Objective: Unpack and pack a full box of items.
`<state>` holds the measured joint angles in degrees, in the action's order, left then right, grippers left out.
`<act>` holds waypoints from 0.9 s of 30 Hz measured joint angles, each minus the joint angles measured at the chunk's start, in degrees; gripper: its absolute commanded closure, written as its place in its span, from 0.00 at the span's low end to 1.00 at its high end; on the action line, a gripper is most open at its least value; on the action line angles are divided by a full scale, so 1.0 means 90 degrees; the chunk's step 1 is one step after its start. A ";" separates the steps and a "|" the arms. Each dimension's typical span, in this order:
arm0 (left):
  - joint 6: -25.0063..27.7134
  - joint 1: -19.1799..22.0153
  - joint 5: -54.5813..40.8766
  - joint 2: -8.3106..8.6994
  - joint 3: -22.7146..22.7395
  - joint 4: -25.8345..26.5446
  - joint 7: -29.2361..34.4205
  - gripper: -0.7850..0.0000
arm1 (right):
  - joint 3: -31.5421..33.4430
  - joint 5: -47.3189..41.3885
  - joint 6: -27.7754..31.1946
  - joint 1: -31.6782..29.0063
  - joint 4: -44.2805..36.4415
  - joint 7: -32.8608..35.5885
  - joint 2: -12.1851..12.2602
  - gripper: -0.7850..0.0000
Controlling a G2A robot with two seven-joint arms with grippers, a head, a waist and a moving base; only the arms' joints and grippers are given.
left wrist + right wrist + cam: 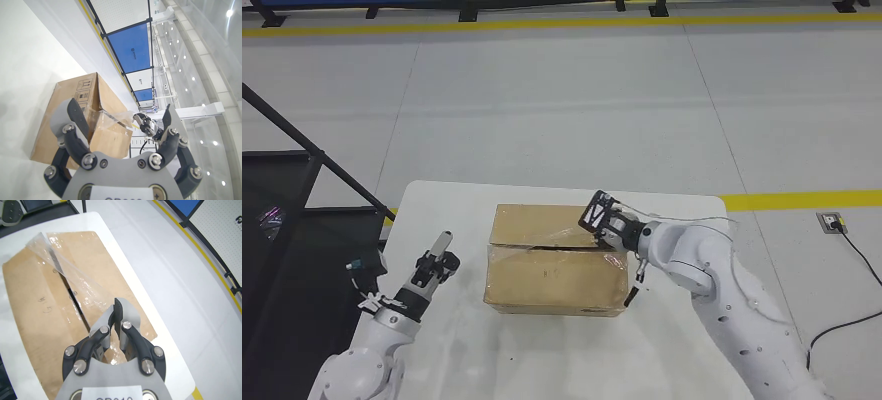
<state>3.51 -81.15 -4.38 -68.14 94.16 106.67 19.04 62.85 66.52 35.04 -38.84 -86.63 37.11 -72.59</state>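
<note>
Box [557,275] sits mid-tabletop [447,212], flaps shut. Our right hand [115,311] is pinched on the clear tape strip [62,262] — thin, sticky, probably easy to tear — so we would hold it near the seam. Our left hand [121,106] stands wide beside it.

Brown box [557,275], clear glossy tape [56,260], white table [442,215], grey floor [542,100], yellow lines [542,22]

What I cannot see
The box [532,285] hides its contents under its top; the tape [62,264] end is lost inside my right gripper [115,307].
</note>
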 measured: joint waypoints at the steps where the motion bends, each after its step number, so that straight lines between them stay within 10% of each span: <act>1: 0.0009 0.0005 -0.0019 0.0003 0.0010 0.0034 0.0039 0.00 | 0.0081 -0.0132 0.0113 -0.0040 -0.0017 -0.0031 0.0019 1.00; 27: -0.0306 0.1485 0.0247 0.0026 -0.0994 -0.0988 0.1141 0.00 | 0.0702 -0.1468 -0.0139 -0.1047 -0.1240 0.1175 0.0336 1.00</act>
<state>0.76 -67.79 -2.15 -67.90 85.21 97.78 29.31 69.17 53.31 33.79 -48.26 -97.79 47.68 -69.57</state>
